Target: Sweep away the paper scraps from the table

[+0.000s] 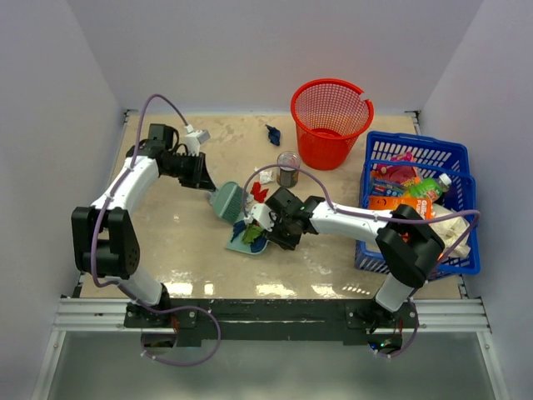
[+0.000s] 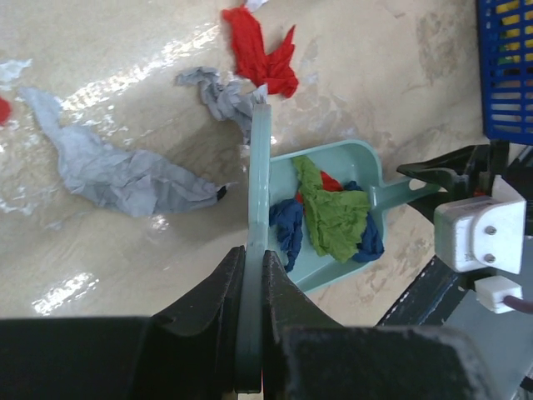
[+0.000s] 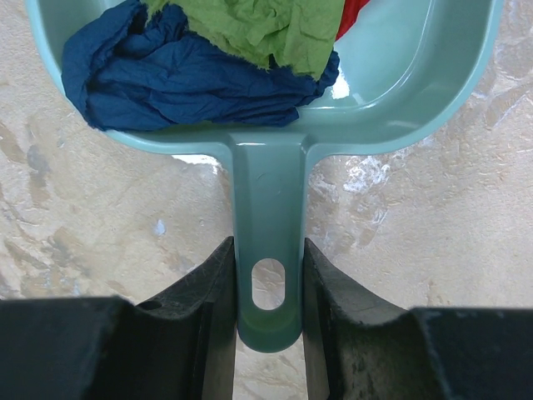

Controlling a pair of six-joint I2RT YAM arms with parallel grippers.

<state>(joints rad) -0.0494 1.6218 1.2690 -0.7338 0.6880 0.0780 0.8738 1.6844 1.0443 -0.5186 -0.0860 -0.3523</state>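
The left gripper point(image 2: 252, 260) is pinching a teal hand brush, its fingers pressed tight against the handle. From the left wrist the brush is showing edge-on only, as a thin strip. Its broad face is appearing only in the overhead view point(image 1: 226, 200). Its far tip is touching a small grey-blue scrap point(image 2: 218, 90) on the surface point(image 2: 391, 75), and a red scrap point(image 2: 260, 50) is lying just beyond. A larger grey-blue scrap point(image 2: 117, 175) is lying left of the brush in that view. From above it is hard to pick out against the glossy, mottled beige. At the left edge of the wrist picture, a red bit and a pale bit are being cut off by the frame.

The right gripper point(image 3: 268, 250) is clamping the handle of a teal dustpan point(image 3: 400, 92), one finger on each side. Some of the paper scraps are lying inside: a dark blue scrap point(image 3: 183, 75), a green scrap point(image 3: 258, 29) partly over it, and a sliver of red that is mostly hidden under the green. The pan's front lip is running out of the top of the right wrist picture. From above, the dustpan point(image 1: 250, 240) is half covered by the right wrist.

Another dark blue bit point(image 1: 272, 133) is lying well apart, near a red mesh basket point(image 1: 331, 125). A small can point(image 1: 288, 169) is standing just in front of the basket. The right arm is hiding part of the blue crate point(image 1: 416, 143) and its packages.
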